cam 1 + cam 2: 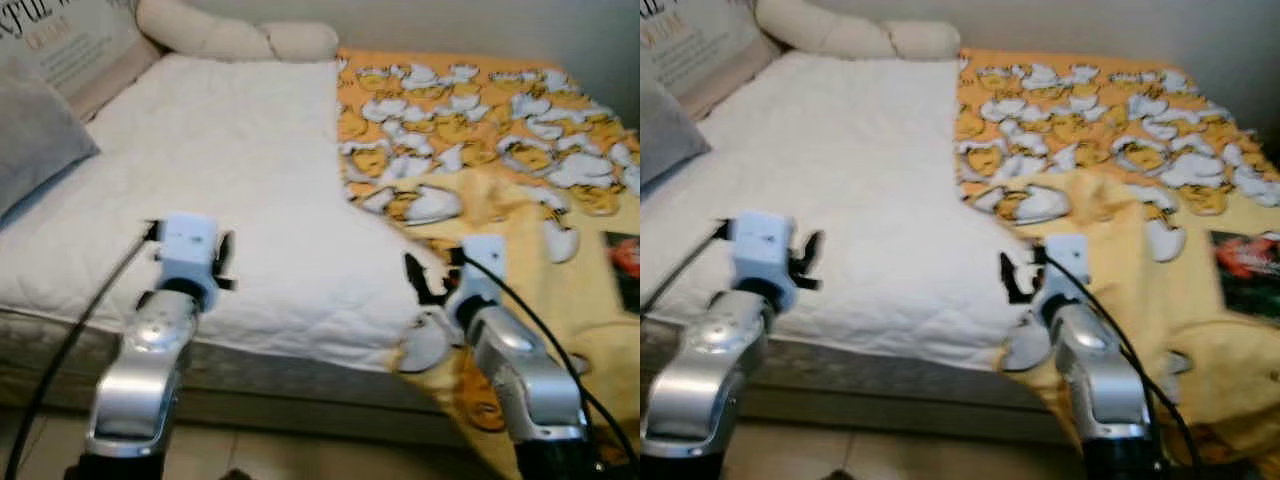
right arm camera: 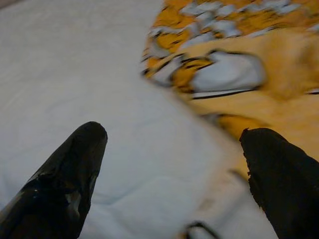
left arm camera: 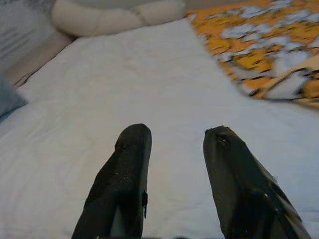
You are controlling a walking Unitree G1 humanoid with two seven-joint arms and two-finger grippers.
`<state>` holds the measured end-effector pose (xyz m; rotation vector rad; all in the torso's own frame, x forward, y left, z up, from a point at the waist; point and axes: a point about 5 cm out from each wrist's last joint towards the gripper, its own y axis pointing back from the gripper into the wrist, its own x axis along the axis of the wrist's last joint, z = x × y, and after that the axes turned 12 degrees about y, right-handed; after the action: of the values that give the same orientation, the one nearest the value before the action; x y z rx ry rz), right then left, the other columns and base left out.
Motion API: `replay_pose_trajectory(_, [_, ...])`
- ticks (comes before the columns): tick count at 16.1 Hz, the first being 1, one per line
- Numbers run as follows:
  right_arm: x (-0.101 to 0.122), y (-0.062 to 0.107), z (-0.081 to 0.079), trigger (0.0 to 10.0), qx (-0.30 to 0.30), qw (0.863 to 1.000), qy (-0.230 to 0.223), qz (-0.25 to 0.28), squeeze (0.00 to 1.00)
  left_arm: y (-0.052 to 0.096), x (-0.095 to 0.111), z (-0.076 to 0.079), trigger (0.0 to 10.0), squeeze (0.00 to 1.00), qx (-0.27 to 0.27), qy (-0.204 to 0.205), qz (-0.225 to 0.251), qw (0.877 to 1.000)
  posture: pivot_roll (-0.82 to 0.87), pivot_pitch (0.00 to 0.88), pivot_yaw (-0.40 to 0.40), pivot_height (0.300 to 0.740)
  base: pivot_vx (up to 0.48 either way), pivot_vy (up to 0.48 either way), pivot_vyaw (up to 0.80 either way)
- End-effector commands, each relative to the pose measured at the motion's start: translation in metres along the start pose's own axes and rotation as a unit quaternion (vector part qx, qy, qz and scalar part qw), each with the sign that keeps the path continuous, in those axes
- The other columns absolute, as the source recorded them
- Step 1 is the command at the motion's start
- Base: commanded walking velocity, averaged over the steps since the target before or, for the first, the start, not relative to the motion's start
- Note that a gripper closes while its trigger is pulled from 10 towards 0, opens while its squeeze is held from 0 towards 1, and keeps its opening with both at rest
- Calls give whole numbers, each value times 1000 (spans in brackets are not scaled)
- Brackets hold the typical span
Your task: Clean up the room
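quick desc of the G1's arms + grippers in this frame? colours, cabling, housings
Both arms are silver metal, rounded forearm shells. Each wrist carries a boxy white-to-pale-blue housing. A black cable runs along each arm. Left gripper and right gripper each have two long black fingers, matte, tapering to rounded tips. No markings legible.

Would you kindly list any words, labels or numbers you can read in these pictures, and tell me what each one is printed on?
Printed pillow at the head of the bed, on the robot's left: dark lettering in several lines, too blurred and cut off to read.
Dark item with red print on the yellow blanket: any text is too small and blurred to read.
Blanket: a cartoon pattern, no legible words.
No other text is visible.
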<state>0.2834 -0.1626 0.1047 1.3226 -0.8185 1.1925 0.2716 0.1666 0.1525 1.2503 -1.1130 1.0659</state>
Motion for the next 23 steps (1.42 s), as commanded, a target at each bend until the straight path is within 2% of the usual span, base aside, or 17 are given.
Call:
replay_pose_trajectory(1, [6,-2,-4,10000,10,1000,0,11,0,-2,2,-8,10000,0,12,-7,3,1000,-32,0,9,740,0,-409,0])
replay_pose_trajectory(3, [9,-4,1,10000,5,1000,-6,20,0,-2,0,-3,10000,0,3,-9,-1,1000,-32,0,16,740,0,-409,0])
replay_pose_trajectory(5, [16,-5,-3,10000,23,999,-10,30,0,-4,5,-4,10000,0,2,-9,5,1000,-28,0,15,740,0,-407,0])
replay_pose_trajectory(7, [12,-7,-5,10000,29,999,14,31,0,-7,2,-6,10000,0,8,-10,1,1000,-34,0,16,740,0,-409,800])
replay_pose_trajectory(16, [10,-9,1,10000,22,999,6,28,0,-9,3,-10,10000,0,11,-10,3,1000,-39,0,25,740,0,-410,800])
replay_pose_trajectory(23, [7,-11,2,10000,15,1000,-1,24,0,-10,2,-11,10000,0,11,-13,1,1000,-37,0,28,740,0,-409,0])
